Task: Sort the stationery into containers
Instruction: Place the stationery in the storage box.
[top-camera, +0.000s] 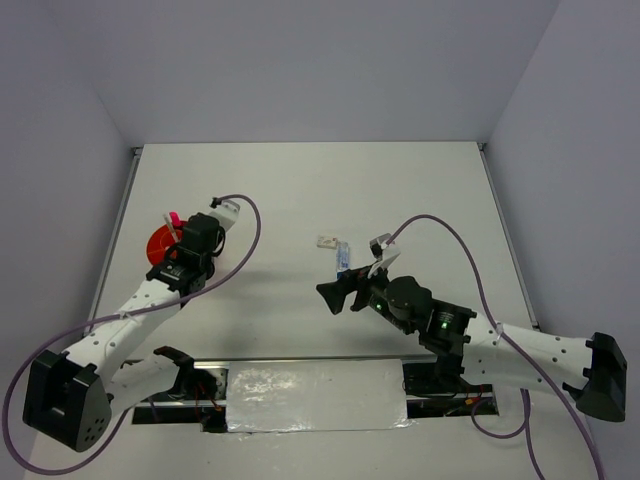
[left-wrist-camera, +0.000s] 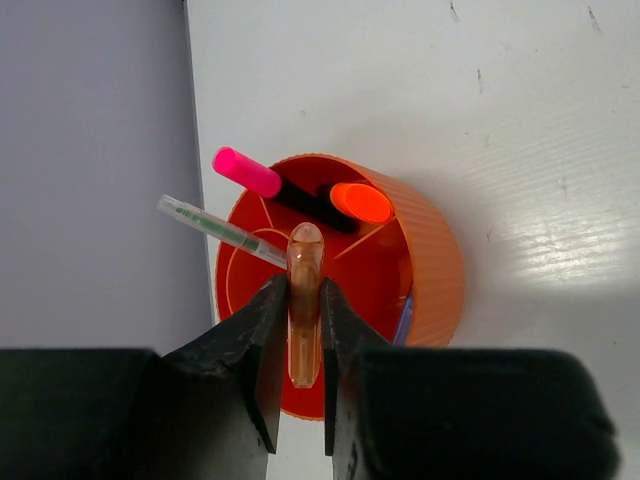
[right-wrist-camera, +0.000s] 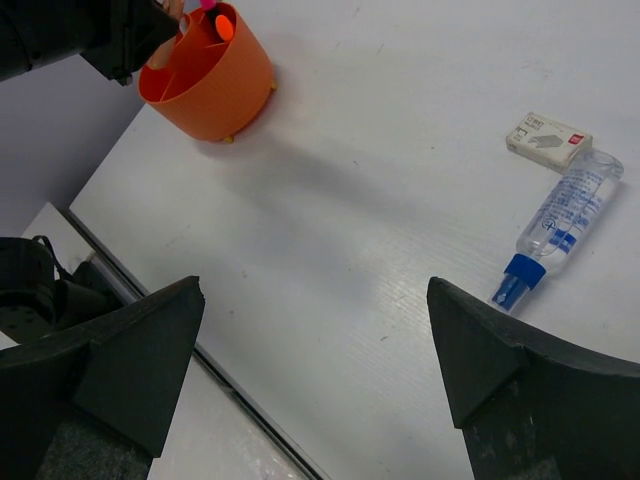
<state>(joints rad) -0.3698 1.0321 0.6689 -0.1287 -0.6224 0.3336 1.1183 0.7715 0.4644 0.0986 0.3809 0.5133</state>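
Two highlighters stand in the orange tub (left-wrist-camera: 440, 270): the pink-capped highlighter (left-wrist-camera: 250, 173) and the orange-capped highlighter (left-wrist-camera: 360, 203). Both lean in the far compartments. A thin grey pen (left-wrist-camera: 215, 227) rests angled over the rim on the wall side, its tip pointing outward.

Left gripper (left-wrist-camera: 301, 310): positioned directly above the tub. My fingers (left-wrist-camera: 262, 330) are closed against the orange pen (left-wrist-camera: 304, 300), one pad on each flank. The pen is held by its middle, lengthwise along the line of my fingers, so that its far end leads toward the dividers. That end sits over the point where the dividers meet. I cannot tell which compartment lies under it. My judgement is that the step in hand is the release of this pen. Holding it centred over the tub should prevent it from tipping out over the rim, as the grey pen nearly has.

Right gripper (right-wrist-camera: 315, 300): fingers spread fully apart, nothing between them. It hovers above the table (right-wrist-camera: 380, 150), well apart from the tub. Ahead of it lie two unsorted items: a clear tube with a blue cap (right-wrist-camera: 565, 215) and a white box (right-wrist-camera: 548, 140), the tube's base just beside the box. The wide stance suits an approach to either item. The tube lies on its side and is likely to roll if only one pad touches it.
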